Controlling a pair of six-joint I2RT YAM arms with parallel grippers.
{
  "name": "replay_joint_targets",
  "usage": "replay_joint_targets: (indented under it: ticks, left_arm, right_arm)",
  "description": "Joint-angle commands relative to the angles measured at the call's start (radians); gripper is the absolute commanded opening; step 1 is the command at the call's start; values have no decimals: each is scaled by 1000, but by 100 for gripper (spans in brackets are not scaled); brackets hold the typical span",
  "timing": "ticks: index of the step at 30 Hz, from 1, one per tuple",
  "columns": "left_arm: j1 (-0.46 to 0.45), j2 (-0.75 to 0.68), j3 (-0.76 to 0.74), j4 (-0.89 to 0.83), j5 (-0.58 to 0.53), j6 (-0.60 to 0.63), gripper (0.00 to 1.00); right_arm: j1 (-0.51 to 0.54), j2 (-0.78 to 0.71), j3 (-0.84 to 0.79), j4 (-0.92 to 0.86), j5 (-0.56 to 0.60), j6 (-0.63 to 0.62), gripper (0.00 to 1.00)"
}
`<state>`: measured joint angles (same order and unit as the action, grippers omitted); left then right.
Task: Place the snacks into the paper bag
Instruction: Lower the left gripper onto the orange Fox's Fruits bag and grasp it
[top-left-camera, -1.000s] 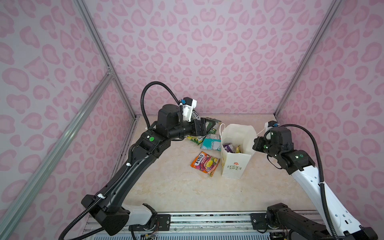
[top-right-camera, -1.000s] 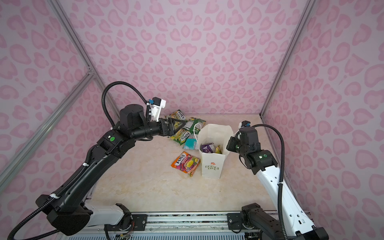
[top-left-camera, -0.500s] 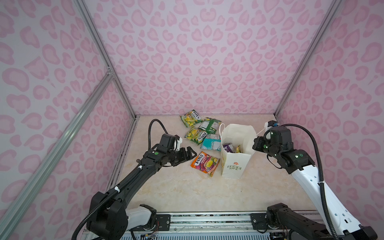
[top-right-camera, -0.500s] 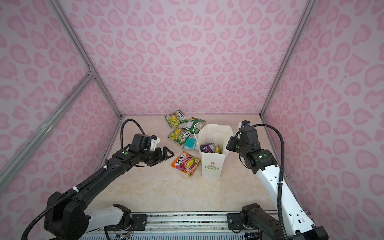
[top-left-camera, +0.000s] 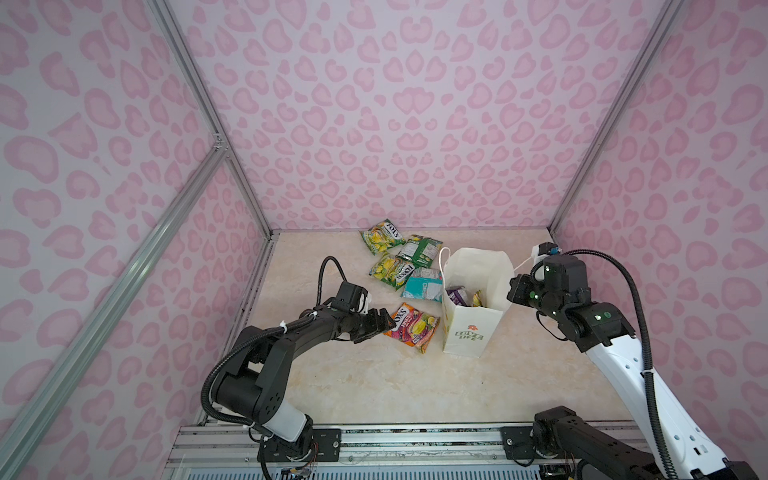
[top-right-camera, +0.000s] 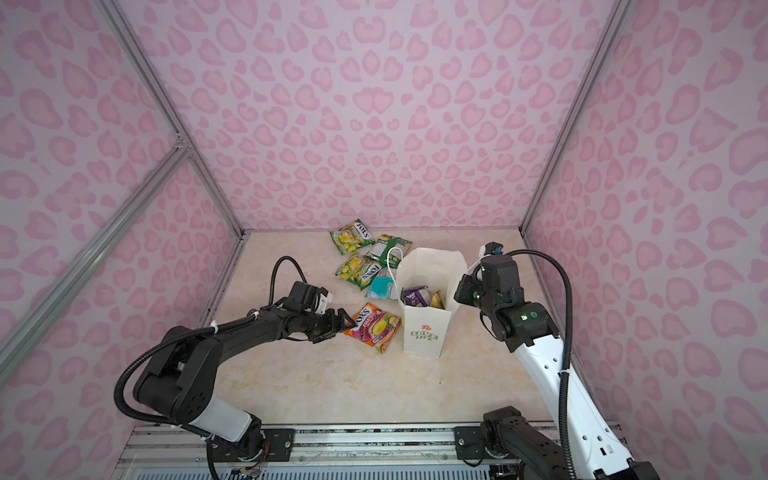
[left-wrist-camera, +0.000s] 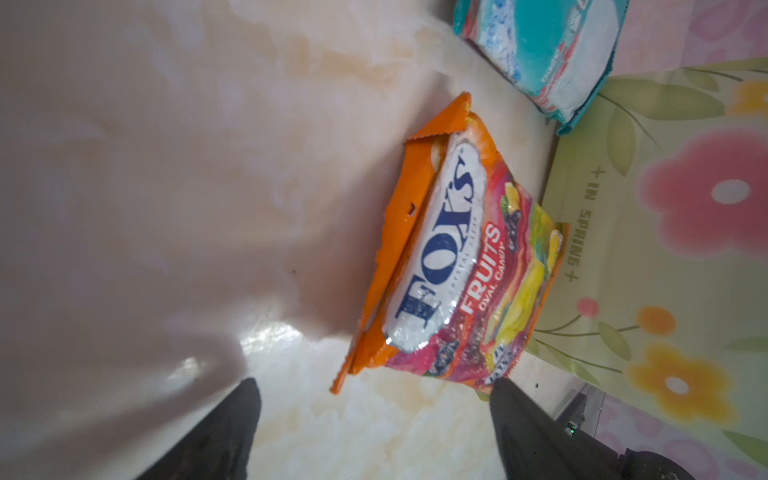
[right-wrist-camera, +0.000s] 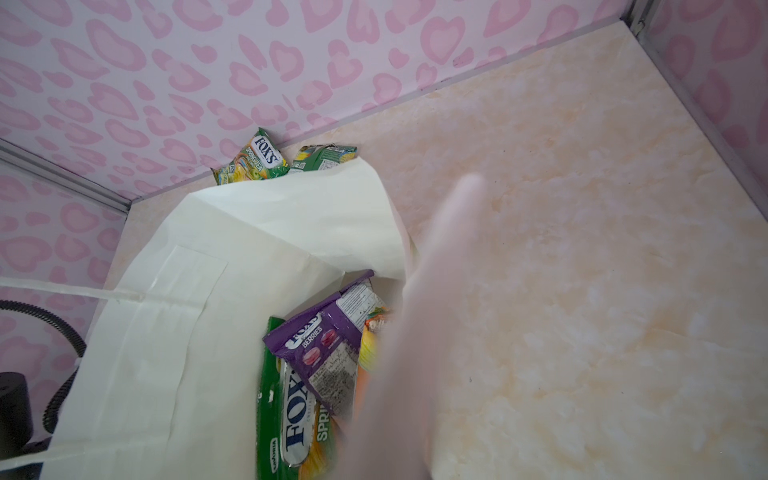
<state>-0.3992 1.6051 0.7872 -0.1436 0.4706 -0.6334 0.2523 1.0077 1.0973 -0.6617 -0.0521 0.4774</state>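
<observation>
The white paper bag (top-left-camera: 469, 332) (top-right-camera: 424, 336) stands open. A purple snack (right-wrist-camera: 328, 349) and a green-yellow FOX'S one (right-wrist-camera: 291, 424) lie inside. My right gripper (top-left-camera: 513, 291) is shut on the bag's right rim, and its jaws are hidden in the right wrist view. An orange-pink FOX'S packet (top-left-camera: 413, 328) (left-wrist-camera: 457, 257) lies flat left of the bag. My left gripper (top-left-camera: 380, 326) (left-wrist-camera: 374, 386) is low on the table and open. Its fingertips (left-wrist-camera: 505, 390) reach the packet's near edge. Behind lie a teal-white packet (top-left-camera: 424, 284), two green-yellow ones (top-left-camera: 382, 236) (top-left-camera: 392, 270) and a dark green one (top-left-camera: 419, 249).
Pink patterned walls close in the marble table (top-left-camera: 374, 386) on three sides, with aluminium posts in the corners. The loose packets cluster at the back middle, just left of the bag. The bag's flowered side (left-wrist-camera: 665, 208) stands just to the right of the orange-pink packet.
My left arm has dropped from high at the back by the bag down to the table, and its open gripper has slid right up to the orange-pink packet. The right arm has not moved.
</observation>
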Motion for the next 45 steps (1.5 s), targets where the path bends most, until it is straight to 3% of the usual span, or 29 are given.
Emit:
replay_joint_targets:
  ticks: [1, 9, 20, 29, 34, 45]
  left_arm:
    - [2, 44, -5, 95, 1, 11, 82]
    - [1, 94, -39, 212, 93, -36, 53]
    - [-4, 72, -72, 279, 170, -86, 50]
    - [-12, 110, -60, 318, 178, -106, 37]
    - [-13, 125, -52, 328, 186, -114, 20]
    - [-16, -68, -29, 235, 184, -115, 4]
  right_arm:
    - [-1, 2, -9, -8, 14, -7, 0]
    - [-1, 9, -7, -3, 12, -8, 0]
    - [-1, 19, -11, 11, -4, 2, 0]
    - [-2, 6, -8, -1, 2, 0, 0]
    - [-1, 6, -11, 1, -1, 1, 0]
    - [-1, 9, -7, 3, 0, 2, 0]
